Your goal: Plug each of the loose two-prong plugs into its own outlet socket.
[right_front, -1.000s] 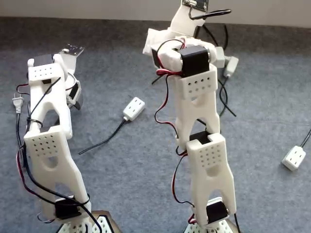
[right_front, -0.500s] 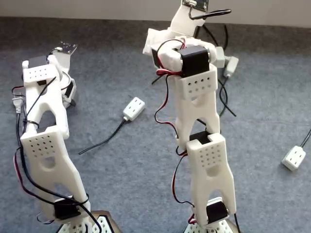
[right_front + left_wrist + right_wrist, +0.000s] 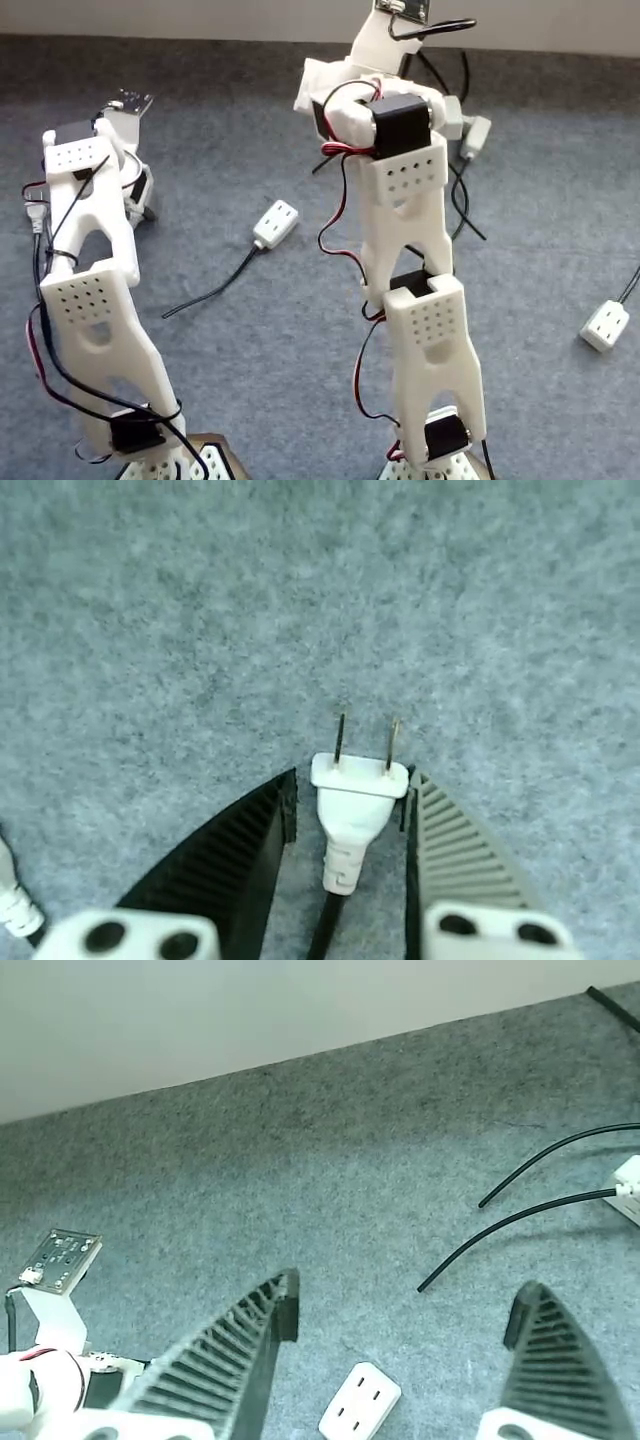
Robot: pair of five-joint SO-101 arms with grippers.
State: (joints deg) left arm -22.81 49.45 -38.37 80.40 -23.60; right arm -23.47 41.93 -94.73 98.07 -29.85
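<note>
A white two-prong plug (image 3: 355, 792) lies on the grey carpet, prongs pointing away from the wrist. My left gripper (image 3: 352, 790) straddles it narrowly: the pale finger (image 3: 450, 845) touches its flange and the black finger (image 3: 250, 830) stands a sliver off. A second loose plug (image 3: 35, 212) lies left of the left arm (image 3: 85, 200). A white outlet socket (image 3: 275, 223) (image 3: 360, 1400) with a black cord lies between the arms. My right gripper (image 3: 408, 1290) hangs high above the carpet, wide open and holding nothing.
Another outlet socket (image 3: 605, 325) lies at the far right. A third white block (image 3: 475, 135) with black cords (image 3: 540, 1210) lies behind the right arm (image 3: 405, 180). Bare carpet spreads between the arms' bases.
The left arm has shifted a little to the left and away from the camera. The right arm and the sockets have stayed where they were.
</note>
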